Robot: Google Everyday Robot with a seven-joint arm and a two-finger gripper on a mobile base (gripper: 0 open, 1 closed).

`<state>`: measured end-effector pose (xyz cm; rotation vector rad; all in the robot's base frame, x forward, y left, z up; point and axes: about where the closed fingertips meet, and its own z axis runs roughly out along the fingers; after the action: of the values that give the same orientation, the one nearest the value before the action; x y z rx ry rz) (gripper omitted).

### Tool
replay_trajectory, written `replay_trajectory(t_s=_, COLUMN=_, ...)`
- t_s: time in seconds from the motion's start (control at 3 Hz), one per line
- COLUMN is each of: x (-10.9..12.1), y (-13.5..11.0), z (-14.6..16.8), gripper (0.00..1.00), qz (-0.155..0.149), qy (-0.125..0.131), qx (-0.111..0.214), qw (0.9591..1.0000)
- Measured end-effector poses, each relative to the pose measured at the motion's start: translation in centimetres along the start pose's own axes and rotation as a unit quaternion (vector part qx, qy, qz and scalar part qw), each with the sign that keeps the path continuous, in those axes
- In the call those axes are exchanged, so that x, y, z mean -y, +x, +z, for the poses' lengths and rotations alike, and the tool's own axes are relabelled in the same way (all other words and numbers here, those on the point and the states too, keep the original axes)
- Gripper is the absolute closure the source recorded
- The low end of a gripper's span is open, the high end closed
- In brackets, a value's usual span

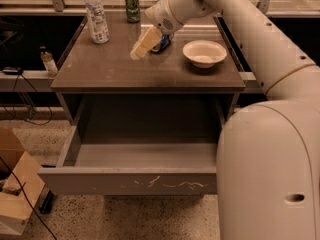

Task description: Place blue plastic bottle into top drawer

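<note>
The blue plastic bottle (96, 16), clear with a white cap and a pale label, stands upright at the back left of the grey table top (115, 71). My gripper (142, 43) hangs over the middle of the table, right of the bottle and apart from it, with nothing seen in it. The top drawer (130, 181) is pulled out below the table. Its inside shows bare and its front panel has white scratch marks. My arm comes in from the upper right.
A green can (132, 0) stands at the table's back edge. A blue soda can (163, 44) lies partly hidden behind my gripper. A white bowl (204, 53) sits on the right. A small brown bottle (47, 61) stands on the left ledge. A cardboard box (15, 194) and cables lie on the floor at left.
</note>
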<state>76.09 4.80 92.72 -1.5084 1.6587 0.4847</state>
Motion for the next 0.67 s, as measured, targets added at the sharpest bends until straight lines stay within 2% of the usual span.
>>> replay_trajectory(t_s=0.33, x=0.0, y=0.0, z=0.0, gripper=0.00, qz=0.000, qy=0.000, qx=0.000, qw=1.0000)
replay_trajectory(t_s=0.67, x=0.3, y=-0.2, z=1.4, gripper=0.00, qz=0.004, qy=0.004, qx=0.013, qw=0.9999)
